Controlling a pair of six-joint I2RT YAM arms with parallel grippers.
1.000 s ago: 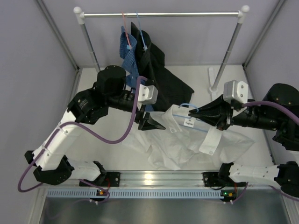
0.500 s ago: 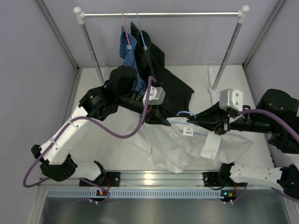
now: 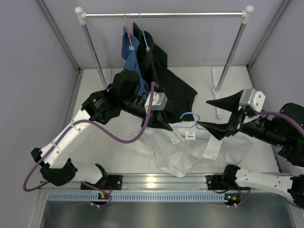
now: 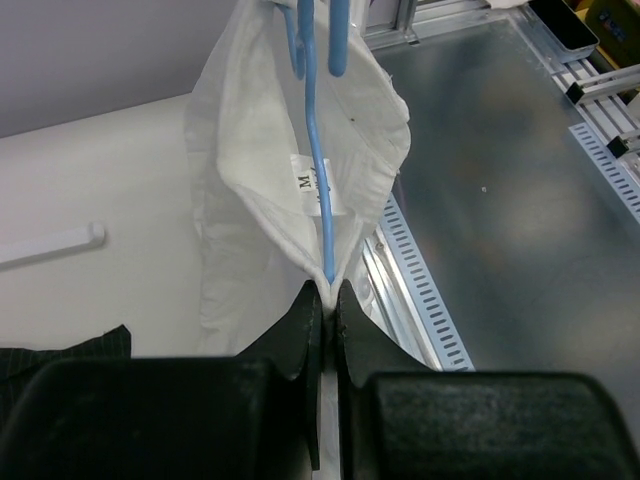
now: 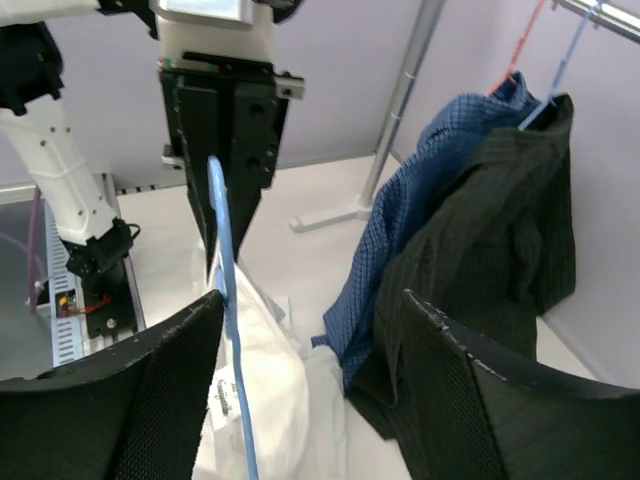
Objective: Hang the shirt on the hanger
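The white shirt point(image 3: 178, 154) lies crumpled on the table, its collar lifted. The light-blue hanger point(image 3: 191, 117) sits inside the collar with its hook poking out. My left gripper point(image 3: 167, 126) is shut on a fold of shirt fabric with the hanger wire running into it. In the left wrist view the jaws point(image 4: 328, 296) pinch the white shirt point(image 4: 250, 160) around the blue hanger wire point(image 4: 319, 190). My right gripper point(image 3: 216, 116) stands open just right of the hook, holding nothing. In the right wrist view the hanger point(image 5: 226, 300) passes beside the right gripper's point(image 5: 310, 300) left finger, above the shirt point(image 5: 275, 390).
A garment rail point(image 3: 161, 14) crosses the back on two posts. A blue checked shirt point(image 3: 129, 53) on a red hanger point(image 3: 127, 24) and a black shirt point(image 3: 164, 78) hang there, the black one trailing onto the table. The right post's white foot point(image 3: 217, 81) lies near my right gripper.
My left gripper moved right and shut on the shirt and hanger wire. My right gripper opened, let go of the hanger and drew back to the right.
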